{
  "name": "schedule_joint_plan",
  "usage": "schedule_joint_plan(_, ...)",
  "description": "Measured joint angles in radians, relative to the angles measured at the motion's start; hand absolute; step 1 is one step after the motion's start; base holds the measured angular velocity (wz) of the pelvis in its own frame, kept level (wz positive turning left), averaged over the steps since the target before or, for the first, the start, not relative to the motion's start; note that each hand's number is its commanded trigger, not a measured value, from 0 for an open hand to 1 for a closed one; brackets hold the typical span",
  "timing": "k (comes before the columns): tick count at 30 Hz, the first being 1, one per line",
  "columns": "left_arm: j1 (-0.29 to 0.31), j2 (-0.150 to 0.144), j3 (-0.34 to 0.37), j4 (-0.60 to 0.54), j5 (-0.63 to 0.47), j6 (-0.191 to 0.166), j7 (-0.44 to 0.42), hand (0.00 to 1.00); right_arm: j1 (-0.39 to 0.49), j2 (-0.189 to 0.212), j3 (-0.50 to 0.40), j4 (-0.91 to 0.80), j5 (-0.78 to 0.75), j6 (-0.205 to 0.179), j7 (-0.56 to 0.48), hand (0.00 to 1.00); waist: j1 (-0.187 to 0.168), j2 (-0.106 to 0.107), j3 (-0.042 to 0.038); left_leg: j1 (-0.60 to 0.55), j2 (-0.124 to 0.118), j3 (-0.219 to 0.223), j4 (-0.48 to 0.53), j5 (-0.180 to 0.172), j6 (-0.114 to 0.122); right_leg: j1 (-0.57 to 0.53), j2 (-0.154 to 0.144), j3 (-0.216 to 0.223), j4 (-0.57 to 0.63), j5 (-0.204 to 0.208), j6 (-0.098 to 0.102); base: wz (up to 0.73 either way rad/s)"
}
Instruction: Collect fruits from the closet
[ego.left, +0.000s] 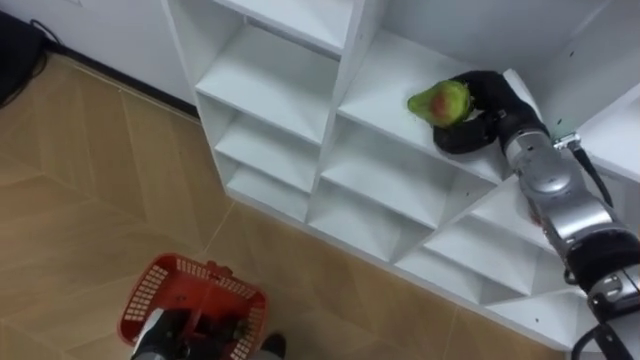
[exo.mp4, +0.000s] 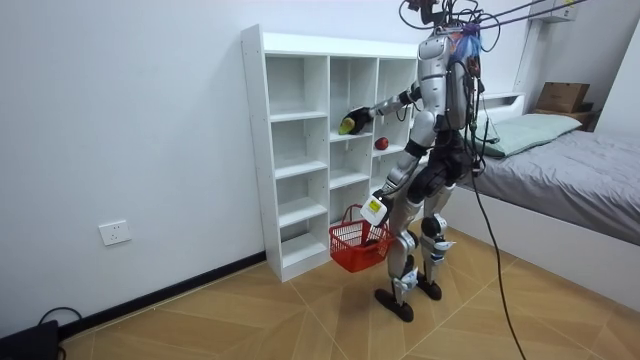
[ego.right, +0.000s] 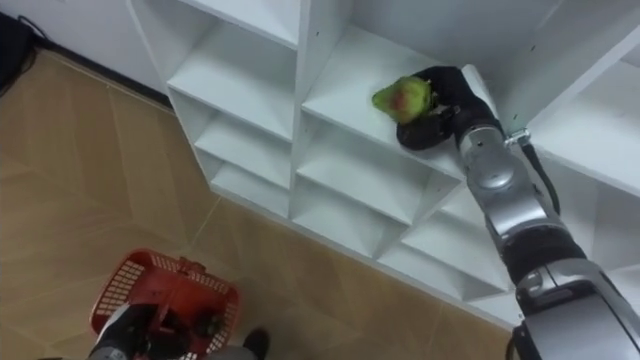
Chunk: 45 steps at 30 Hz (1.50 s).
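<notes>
Right hand (ego.left: 488, 108) fingers curl round the fruit (ego.left: 440, 102) on the shelf (ego.left: 385, 80) to lift it. Left hand (exo.mp4: 377, 206) grips the basket (ego.left: 150, 287) low, ready to receive.

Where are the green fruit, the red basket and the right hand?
green fruit (ego.left: 438, 102): left eye view, its skin.
red basket (ego.left: 141, 295): left eye view, left wall.
right hand (ego.left: 493, 102): left eye view, its middle.

White closet (ego.left: 270, 75), green fruit (ego.left: 440, 100) on one shelf, red fruit (exo.mp4: 381, 144) on another
</notes>
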Motion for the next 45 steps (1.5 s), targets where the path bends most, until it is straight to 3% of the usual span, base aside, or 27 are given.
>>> schedule_joint_plan(1, 0.0, 0.0, 0.0, 0.002, 0.0, 0.0, 0.001, 1.0, 0.01, 0.002, 0.0, -0.012, 0.012, -0.001, 0.001, 1.0, 0.0, 0.006, -0.0045, 0.001, 0.0, 0.001, -0.001, 0.0, 0.0, 0.0, -0.002, -0.003, 0.001, 0.0, 0.0, 0.0)
schedule_joint_plan(4, 0.001, 0.0, 0.0, 0.008, 0.0, 0.001, 0.002, 1.0, 0.013, 0.01, 0.0, -0.018, 0.027, -0.002, -0.001, 1.0, -0.002, 0.012, -0.0077, 0.011, 0.002, 0.009, -0.013, 0.003, 0.002, 0.002, -0.008, -0.009, 0.002, -0.001, -0.001, -0.05)
schedule_joint_plan(12, 0.0, -0.002, 0.0, 0.009, -0.041, 0.0, 0.029, 1.0, 0.034, 0.019, -0.001, -0.028, 0.132, -0.023, 0.024, 1.0, -0.021, 0.012, -0.0075, 0.023, 0.002, 0.009, -0.018, 0.003, 0.003, 0.012, -0.011, -0.009, -0.001, -0.002, 0.001, 0.0)
schedule_joint_plan(17, -0.002, -0.018, 0.001, 0.018, -0.074, 0.0, 0.055, 1.0, 0.041, 0.024, -0.013, -0.033, 0.197, -0.023, 0.049, 1.0, -0.023, 0.024, 0.0003, 0.031, 0.002, 0.012, -0.018, -0.001, 0.006, 0.022, -0.011, -0.005, -0.002, -0.004, 0.004, 0.0)
schedule_joint_plan(22, -0.011, -0.036, 0.001, 0.025, -0.075, 0.001, 0.063, 1.0, 0.041, 0.029, -0.019, -0.034, 0.329, -0.023, 0.068, 1.0, -0.025, 0.033, -0.0012, 0.032, 0.001, 0.018, -0.026, 0.0, 0.007, 0.014, -0.012, 0.006, 0.001, -0.006, 0.006, -0.03)
schedule_joint_plan(30, -0.011, -0.04, 0.001, 0.045, -0.075, 0.001, 0.063, 1.0, 0.04, 0.07, -0.086, -0.025, 0.348, -0.023, 0.11, 1.0, -0.047, 0.043, -0.0036, 0.035, -0.001, 0.016, -0.02, 0.001, 0.008, 0.022, -0.013, 0.0, 0.001, -0.005, 0.007, 0.01)
schedule_joint_plan(39, -0.012, -0.061, 0.001, 0.048, -0.078, 0.002, 0.066, 1.0, 0.042, 0.094, -0.096, -0.017, 0.375, -0.022, 0.119, 1.0, -0.059, 0.068, -0.0072, 0.051, -0.004, 0.023, -0.028, 0.001, 0.01, 0.03, -0.02, 0.006, 0.003, -0.007, 0.01, -0.02)
schedule_joint_plan(45, -0.025, -0.066, -0.008, 0.054, -0.08, -0.001, 0.071, 1.0, 0.053, 0.112, -0.098, -0.041, 0.376, -0.024, 0.122, 1.0, -0.08, 0.068, -0.0069, 0.052, -0.006, 0.027, -0.028, 0.002, 0.013, 0.024, -0.025, 0.009, 0.015, -0.009, 0.013, 0.0)
